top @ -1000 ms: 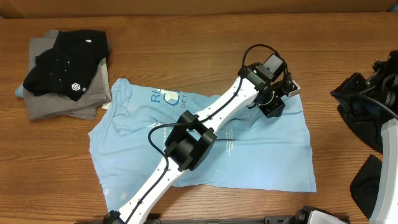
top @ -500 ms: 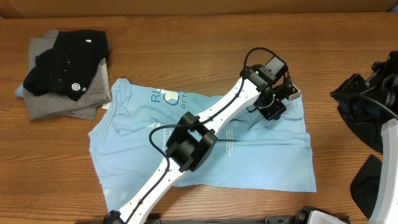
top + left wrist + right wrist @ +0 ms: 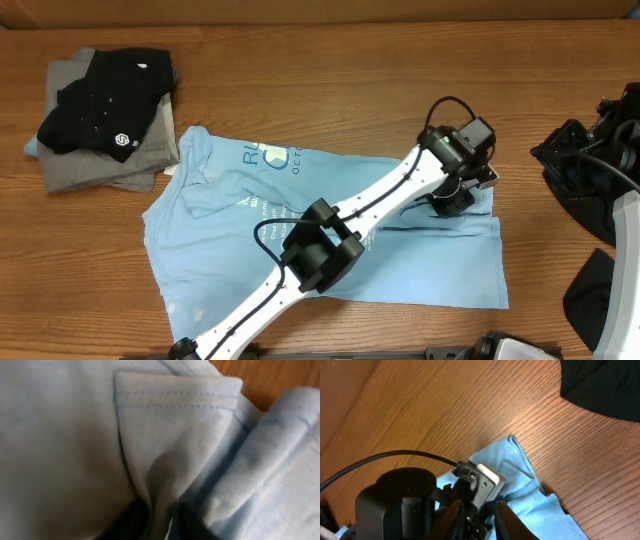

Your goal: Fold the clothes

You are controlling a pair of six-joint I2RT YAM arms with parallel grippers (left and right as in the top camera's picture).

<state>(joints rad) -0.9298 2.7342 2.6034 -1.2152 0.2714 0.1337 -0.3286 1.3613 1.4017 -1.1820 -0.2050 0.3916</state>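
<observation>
- A light blue short-sleeved cloth T-shirt (image 3: 420, 265) lies spread mid-way along the wooden table (image 3: 350, 90).
- The left gripper (image 3: 455, 197) has narrow fingers (image 3: 131, 521) astride a fold of the sleeve; whether they grip it is unclear.
- Right gripper (image 3: 610, 135), at the right edge: fingers part open, holding nothing.

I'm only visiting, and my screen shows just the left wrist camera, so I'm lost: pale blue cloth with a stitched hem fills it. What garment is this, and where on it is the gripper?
Observer: From overhead, it is a light blue short-sleeved T-shirt with white lettering, spread on the wooden table. The left gripper is at the shirt's corner, on the picture's upper right.
Visitor: Is it folded?
Observer: Not yet. It lies open, a little wrinkled.
Visitor: Any other clothes?
Observer: Yes. At the overhead picture's upper left, a black shirt lies on a folded grey garment.
</observation>
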